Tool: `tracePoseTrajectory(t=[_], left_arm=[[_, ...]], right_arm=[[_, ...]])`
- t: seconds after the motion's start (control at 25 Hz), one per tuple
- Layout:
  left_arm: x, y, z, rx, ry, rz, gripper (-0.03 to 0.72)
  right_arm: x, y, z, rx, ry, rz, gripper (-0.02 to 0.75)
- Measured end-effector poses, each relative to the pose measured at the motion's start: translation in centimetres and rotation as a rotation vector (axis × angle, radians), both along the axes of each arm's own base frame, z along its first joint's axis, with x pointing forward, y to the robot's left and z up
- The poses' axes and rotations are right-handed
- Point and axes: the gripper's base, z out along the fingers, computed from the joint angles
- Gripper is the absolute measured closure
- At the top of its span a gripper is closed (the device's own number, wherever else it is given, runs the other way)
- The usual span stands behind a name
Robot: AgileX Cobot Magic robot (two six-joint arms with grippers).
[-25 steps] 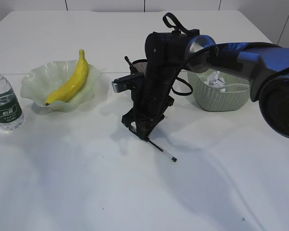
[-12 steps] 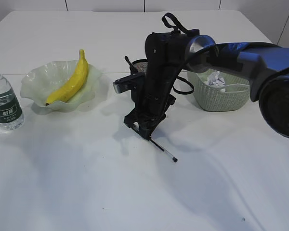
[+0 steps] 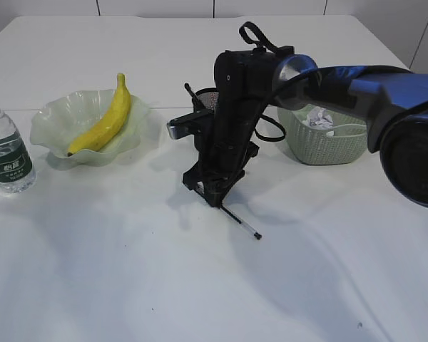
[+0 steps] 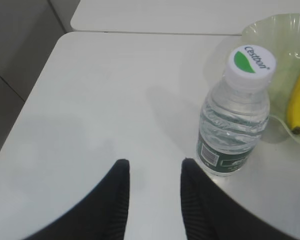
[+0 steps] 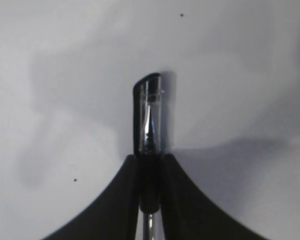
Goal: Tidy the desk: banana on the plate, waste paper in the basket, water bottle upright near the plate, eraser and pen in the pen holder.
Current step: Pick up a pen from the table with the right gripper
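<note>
Done: banana point(image 3: 103, 121) on plate point(image 3: 53, 117), paper point(image 3: 319, 117) in basket point(image 3: 321, 146), bottle point(image 3: 7, 153) upright | In progress: right hand point(image 3: 212, 194) clamped on pen point(image 3: 242, 223), center frame | Left hand point(image 4: 152, 195) partly spread, empty | Eraser unseen

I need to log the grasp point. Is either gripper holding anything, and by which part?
The right gripper pinches the pen near its capped end. The left gripper holds nothing.

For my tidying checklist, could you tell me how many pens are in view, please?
1. The pen lies slanting on the table, its capped end clamped in the right pincer, in front of the mesh pen holder. More could be hidden behind the arm.
</note>
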Motion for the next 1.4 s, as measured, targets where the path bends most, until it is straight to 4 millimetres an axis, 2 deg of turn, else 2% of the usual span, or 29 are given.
tracePoseTrajectory(t=[0.32,0.68,0.92,1.24,1.4], left_arm=[[0.0,0.0,0.0,0.0,0.0,0.0,0.452],[0.0,0.0,0.0,0.0,0.0,0.0,0.452],[0.0,0.0,0.0,0.0,0.0,0.0,0.452],[0.0,0.0,0.0,0.002,0.0,-0.001,0.452],[0.0,0.0,0.0,0.002,0.0,-0.001,0.452]], right_arm=[[0.2,0.1,-0.1,0.002,-0.003,0.0,0.631],[0.1,0.2,-0.2,0.015,0.004,-0.004,0.687],[0.2,0.7,-0.1,0.057,0.015,-0.015,0.692],[1.1,1.6,1.9,0.137,-0.04,-0.023,0.692],[1.2,1.7,2.2,0.152,-0.042,-0.027,0.693]])
